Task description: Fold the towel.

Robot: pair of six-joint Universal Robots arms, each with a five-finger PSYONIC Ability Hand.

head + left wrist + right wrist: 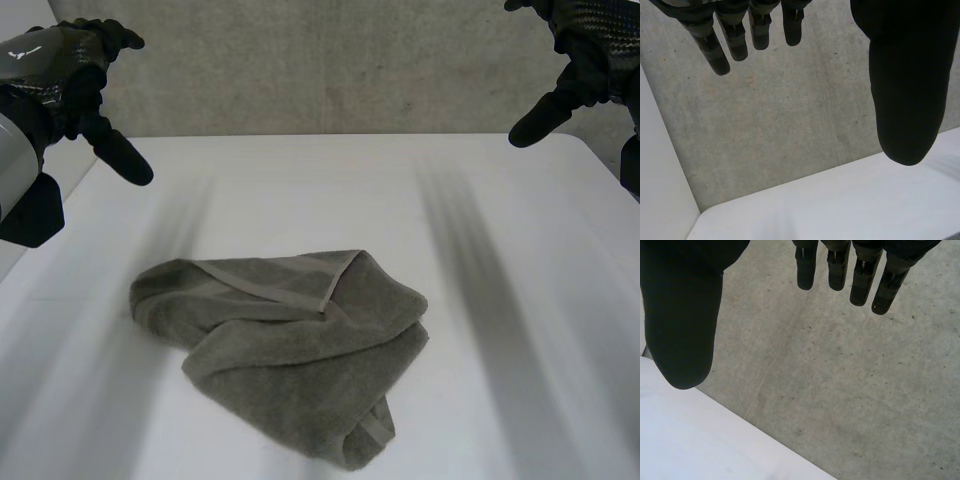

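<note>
While the towel (285, 345) lies clear of the table (300, 200) edges, the left robot hand (62, 62) and right robot hand (588, 52) hover straight-fingered.

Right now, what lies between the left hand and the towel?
Bare white table, as the head view shows; the left hand hangs apart from the towel.

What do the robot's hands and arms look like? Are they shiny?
Both hands are black. The left hand and right hand have a shiny woven pattern on the back, and the left one carries a small white mark. Each thumb is fat, smooth and round-tipped. The fingers are thinner, dark and built in segments. The left arm is light grey.
</note>
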